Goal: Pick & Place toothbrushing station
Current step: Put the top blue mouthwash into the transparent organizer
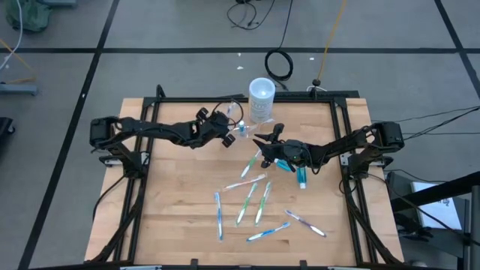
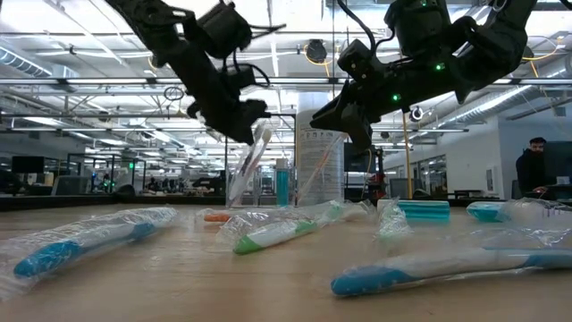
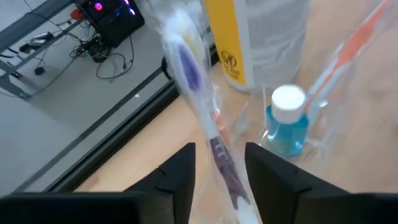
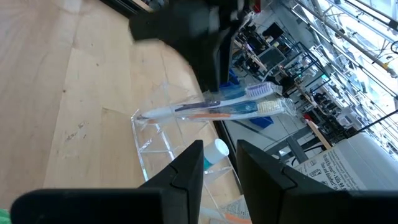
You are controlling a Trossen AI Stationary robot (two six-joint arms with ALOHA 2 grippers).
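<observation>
Tabletop point(image 1: 180, 195), left fingers point(image 3: 186, 177) part open near toothbrush point(image 3: 189, 68)

The small clear plastic compartmented holder point(image 4: 163, 140) stands upright at the far middle of the wooden surface point(image 1: 172, 217), holding a blue white-capped bottle point(image 3: 287, 124) and wrapped toothbrushes.

High cam looks straight down; low cam sits level, tabletop height; both wrist cams close on the toothbrushing station point(image 4: 168, 134), shared.
</observation>
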